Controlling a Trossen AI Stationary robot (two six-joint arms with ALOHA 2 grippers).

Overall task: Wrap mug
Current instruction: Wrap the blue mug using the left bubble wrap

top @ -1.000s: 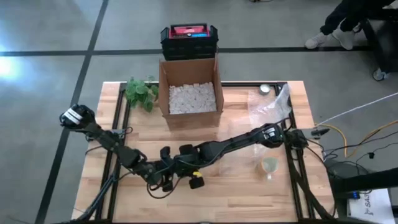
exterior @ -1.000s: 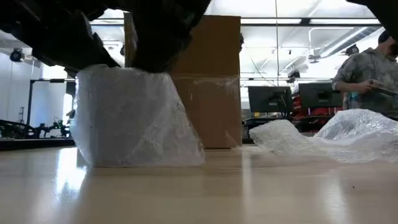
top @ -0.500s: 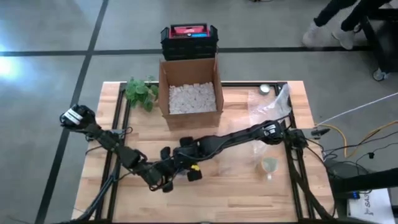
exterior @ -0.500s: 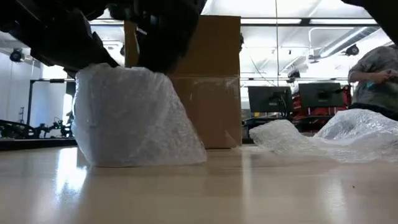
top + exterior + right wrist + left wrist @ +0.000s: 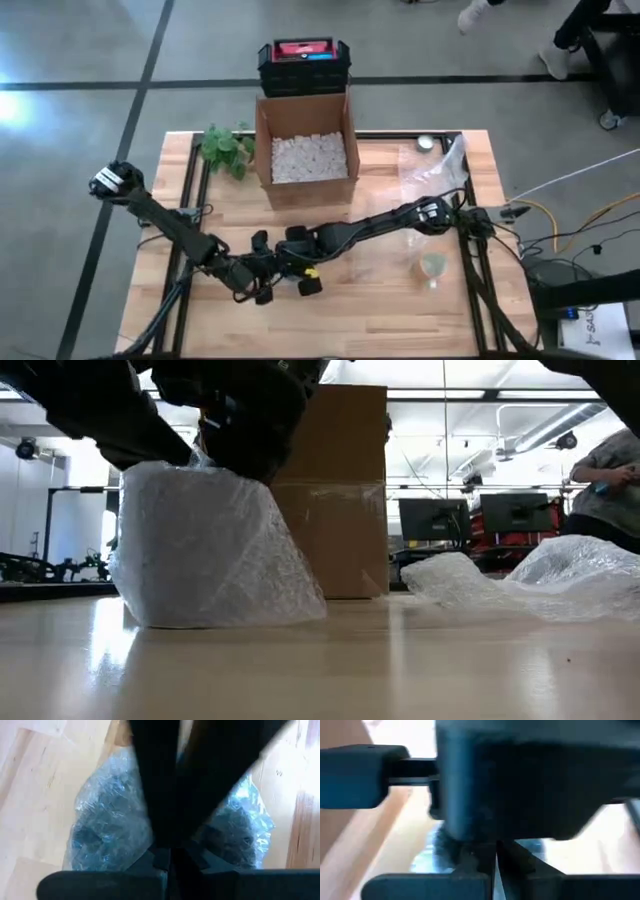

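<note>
While both arms meet low over the near-middle of the table (image 5: pixel 400 310), the mug sits there swathed in bubble wrap (image 5: pixel 210 550), upright on the wood, its own surface hidden by the film. Left pincer (image 5: pixel 262 283) comes in from the near-left; right pincer (image 5: pixel 300 262) reaches across from the far right. In the low view both press down on the top of the bundle, where the wrap is gathered.

Right wrist view: fingers (image 5: pixel 157 857) closed together, pinching the film, with the crinkled bundle spread to either side of them. Left wrist view: fingers (image 5: pixel 470 865) likewise drawn together, a glint of wrap at their tips; the right arm's body fills most of that picture.

Cardboard box (image 5: pixel 304 150) stands at the far middle of the table, open and filled with white packing bits. A green plant sprig (image 5: pixel 225 148) lies just left of it. Loose bubble wrap sheet (image 5: pixel 435 175) lies at the far right. A small glass (image 5: pixel 433 266) stands at the near right, well apart from the bundle. A black crate (image 5: pixel 303 60) sits beyond the box.
</note>
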